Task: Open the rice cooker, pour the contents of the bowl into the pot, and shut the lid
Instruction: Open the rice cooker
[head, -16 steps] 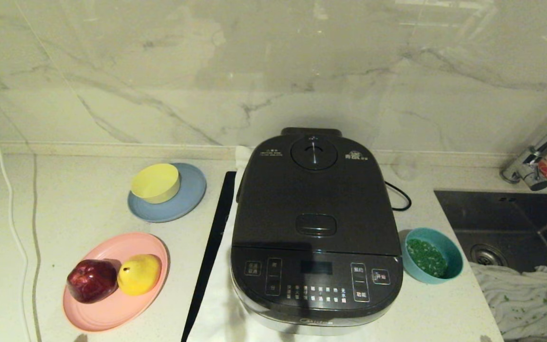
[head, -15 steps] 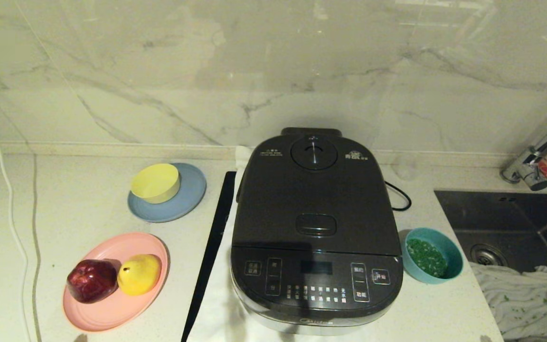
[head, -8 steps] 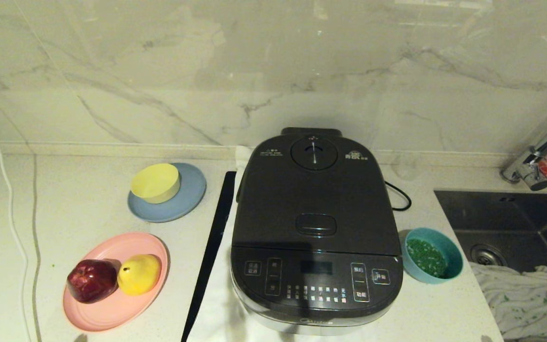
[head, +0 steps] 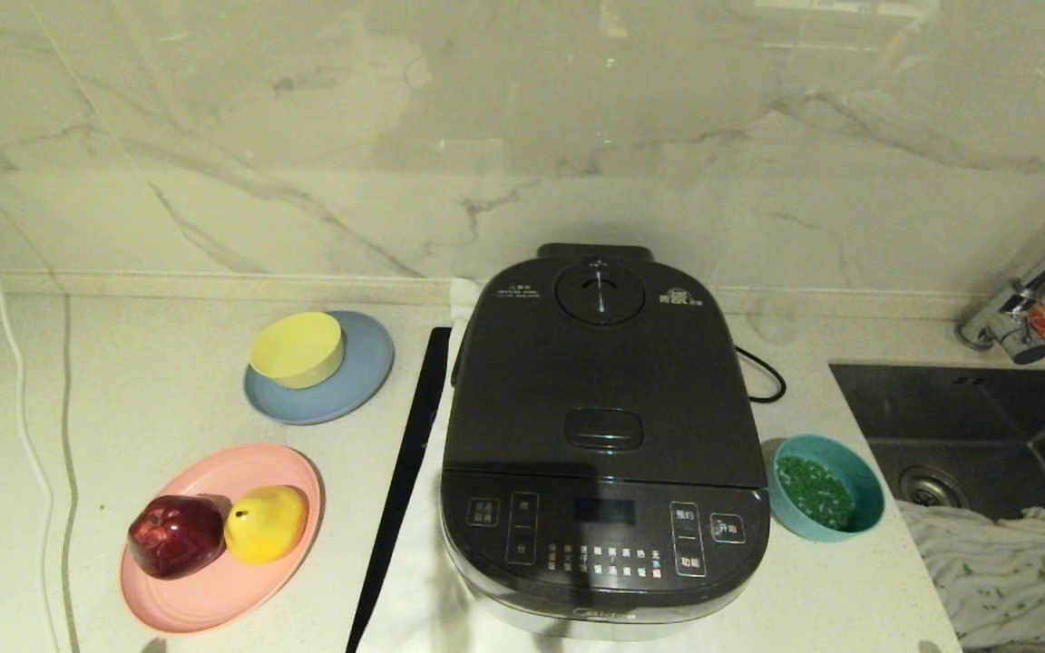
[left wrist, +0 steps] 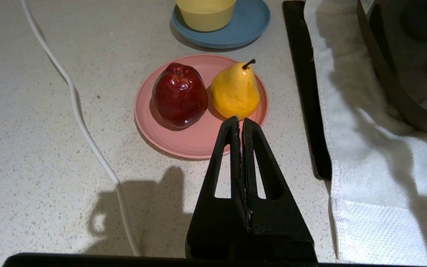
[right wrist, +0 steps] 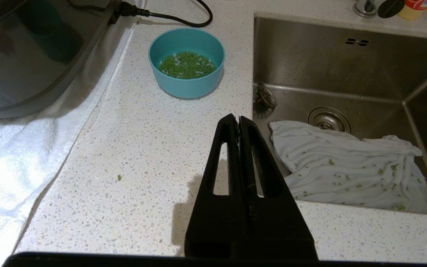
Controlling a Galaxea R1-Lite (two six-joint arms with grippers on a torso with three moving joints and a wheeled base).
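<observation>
The dark grey rice cooker [head: 602,444] stands in the middle of the counter on a white towel [head: 414,589]. Its lid [head: 604,381] is down, so the pot is hidden. The teal bowl [head: 826,499] sits just right of the cooker, holding green bits [right wrist: 186,65]. My right gripper [right wrist: 238,118] hovers shut and empty over the counter, short of the bowl [right wrist: 186,61]. My left gripper [left wrist: 240,120] is shut and empty near the pink plate [left wrist: 198,137]. Neither arm shows in the head view.
A pink plate [head: 214,544] carries a red apple [head: 176,535] and a yellow pear [head: 267,521]. A yellow bowl [head: 297,348] sits on a blue plate [head: 355,385]. A black strip [head: 400,481] lies left of the cooker. The sink [head: 976,435] holds a white cloth [head: 1003,571].
</observation>
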